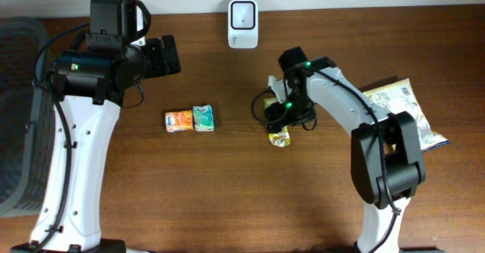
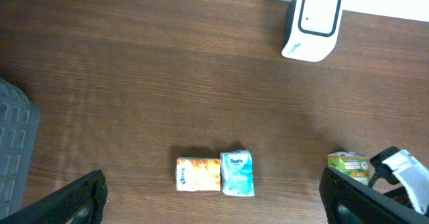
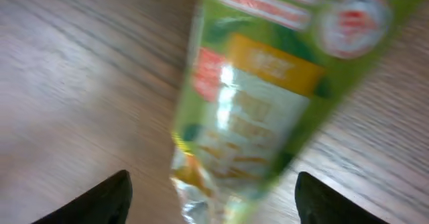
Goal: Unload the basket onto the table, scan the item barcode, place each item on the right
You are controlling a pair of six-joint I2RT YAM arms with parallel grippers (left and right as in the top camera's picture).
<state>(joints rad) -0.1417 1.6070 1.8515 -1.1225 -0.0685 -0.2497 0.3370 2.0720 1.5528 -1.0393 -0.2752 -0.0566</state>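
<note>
A green and yellow snack packet lies on the brown table near the middle. It fills the right wrist view, blurred. My right gripper hovers just over it. In its own view the right gripper is open, with a gap between each dark finger and the packet. The white barcode scanner stands at the table's far edge and also shows in the left wrist view. My left gripper is raised at the left; in its own view the left gripper is open and holds nothing.
An orange tissue pack and a blue tissue pack lie side by side left of centre. A large printed bag lies at the right behind the right arm. A grey basket stands at the left edge.
</note>
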